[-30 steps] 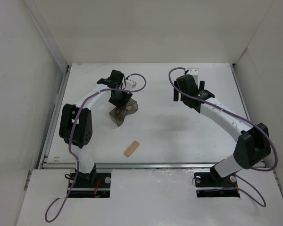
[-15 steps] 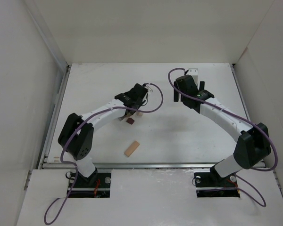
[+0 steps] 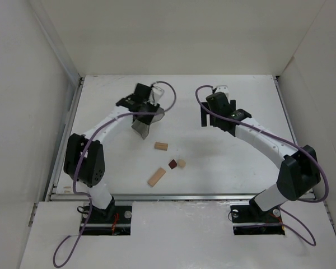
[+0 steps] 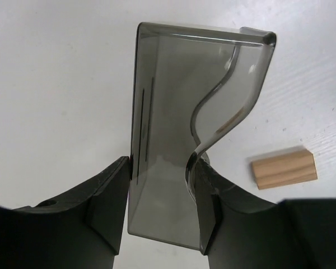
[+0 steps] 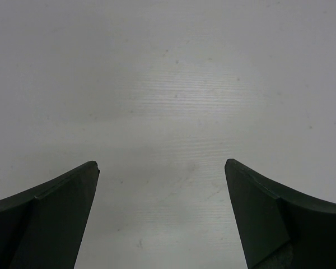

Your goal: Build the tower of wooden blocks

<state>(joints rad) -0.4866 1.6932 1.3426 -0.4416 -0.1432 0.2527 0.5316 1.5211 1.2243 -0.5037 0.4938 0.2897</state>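
Scattered toward the tabletop's (image 3: 241, 151) near edge, left of centre, lie the pale plank (image 3: 156, 176), dark red cube (image 3: 172, 164), rounded tan piece (image 3: 181, 163) and tan block (image 3: 161, 146). Nearer the far-left corner, the left gripper (image 4: 161, 168) clamps the grey bin (image 4: 173, 84). The right gripper (image 5: 161, 164) hangs with jaws spread.

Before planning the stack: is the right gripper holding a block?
No: the right gripper is open, with only the table showing between its fingers.
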